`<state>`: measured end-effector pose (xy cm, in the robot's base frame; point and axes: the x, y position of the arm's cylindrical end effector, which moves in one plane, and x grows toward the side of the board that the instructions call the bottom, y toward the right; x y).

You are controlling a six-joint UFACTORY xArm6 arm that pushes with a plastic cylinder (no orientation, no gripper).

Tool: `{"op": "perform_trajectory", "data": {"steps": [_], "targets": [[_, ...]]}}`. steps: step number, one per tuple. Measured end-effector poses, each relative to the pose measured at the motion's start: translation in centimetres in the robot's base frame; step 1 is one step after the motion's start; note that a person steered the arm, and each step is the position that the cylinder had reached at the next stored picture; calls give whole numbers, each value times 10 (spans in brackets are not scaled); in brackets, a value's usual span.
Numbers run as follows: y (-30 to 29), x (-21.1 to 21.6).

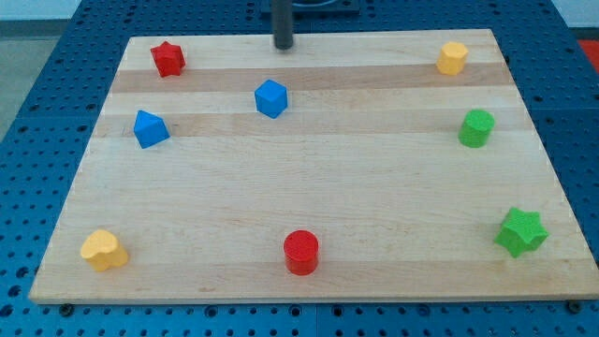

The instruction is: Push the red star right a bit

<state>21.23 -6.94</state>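
Note:
The red star (pixel 168 58) lies near the top left corner of the wooden board (pixel 309 215). My tip (pixel 283 46) is at the top edge of the board, well to the right of the red star and apart from it. The tip stands just above the blue hexagonal block (pixel 270 98) in the view, not touching it.
A blue block (pixel 149 128) lies below the red star. A yellow block (pixel 103 250) is at bottom left, a red cylinder (pixel 301 252) at bottom middle, a green star (pixel 520 231) at bottom right, a green cylinder (pixel 475 128) at right, a yellow block (pixel 452 58) at top right.

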Motion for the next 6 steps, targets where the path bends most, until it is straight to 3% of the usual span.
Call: {"op": "perform_trajectory", "data": {"steps": [3,5,6], "targets": [[-161,-1],[-202,-17],[-199,25]]}}
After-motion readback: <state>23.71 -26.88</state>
